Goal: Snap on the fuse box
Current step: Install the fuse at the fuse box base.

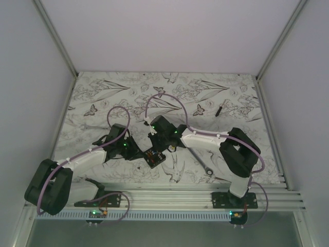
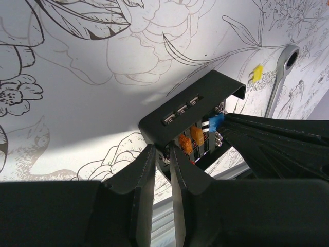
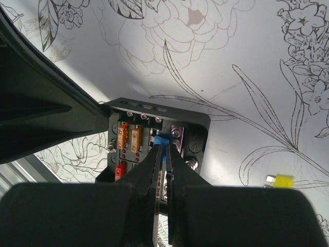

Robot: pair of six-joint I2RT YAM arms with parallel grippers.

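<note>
The fuse box [image 1: 154, 158] is a small black square box lying open on the flower-patterned table between my two arms. Inside it, two orange fuses [image 3: 128, 136] stand in a row with a red fuse [image 3: 120, 171] below them. My left gripper [image 2: 160, 153] is shut on the near corner wall of the fuse box [image 2: 190, 103]. From the other side my right gripper [image 3: 163, 146] reaches down into the fuse box [image 3: 198, 126], its fingertips pinched on a blue fuse [image 3: 162, 140] beside the orange ones. The left wrist view shows the blue fuse [image 2: 216, 121] at the right fingers' tip.
A silver wrench [image 1: 208, 169] lies right of the box, with a loose yellow fuse [image 3: 283, 181] near its ring end [image 2: 288, 59]. A small thin black stick [image 1: 219, 109] lies far back right. The aluminium rail [image 1: 169, 193] runs along the near table edge.
</note>
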